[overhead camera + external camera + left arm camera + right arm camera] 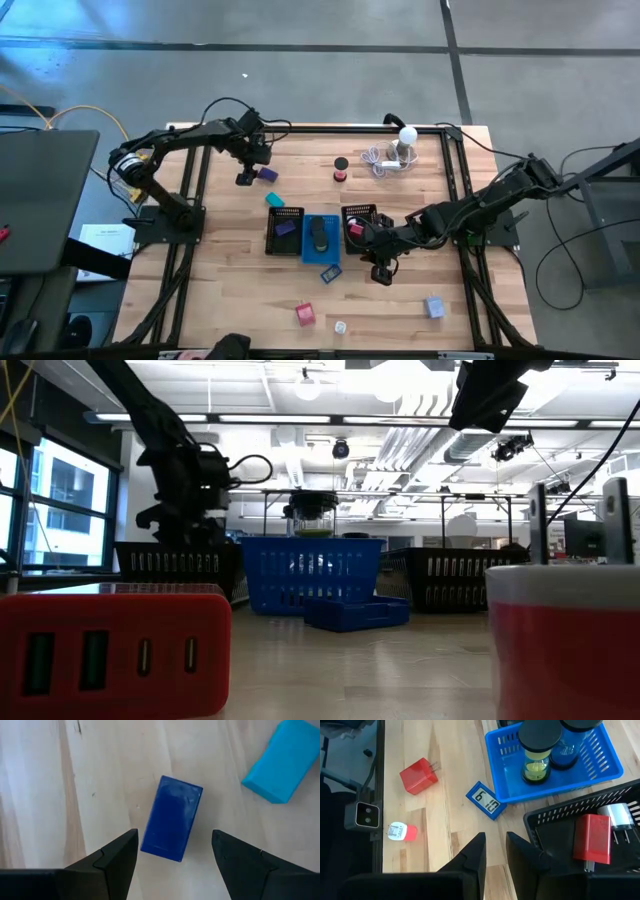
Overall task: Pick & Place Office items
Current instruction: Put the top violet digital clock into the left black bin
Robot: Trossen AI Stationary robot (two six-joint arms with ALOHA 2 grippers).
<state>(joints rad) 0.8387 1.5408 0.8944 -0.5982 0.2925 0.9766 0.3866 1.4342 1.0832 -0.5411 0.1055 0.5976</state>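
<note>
My left gripper (173, 839) is open and points down over a dark blue block (171, 818) that lies flat on the table. Its fingers stand on either side of the block without touching it. A teal block (282, 760) lies close by. In the high view the left gripper (245, 178) is at the far left of the table, beside the blue block (268, 174) and the teal block (274, 199). My right gripper (380, 270) hangs nearly shut and empty over the table near the trays, with its fingers (477, 851) close together.
Two black mesh trays (284, 230) (360, 222) flank a blue tray (320, 238) holding bottles. A blue display (486, 800), red block (418, 775), small white-and-red item (400, 831) and grey block (434, 306) lie near the table's front. A black disc (342, 163), red spool (341, 176) and white bulb (405, 140) sit far.
</note>
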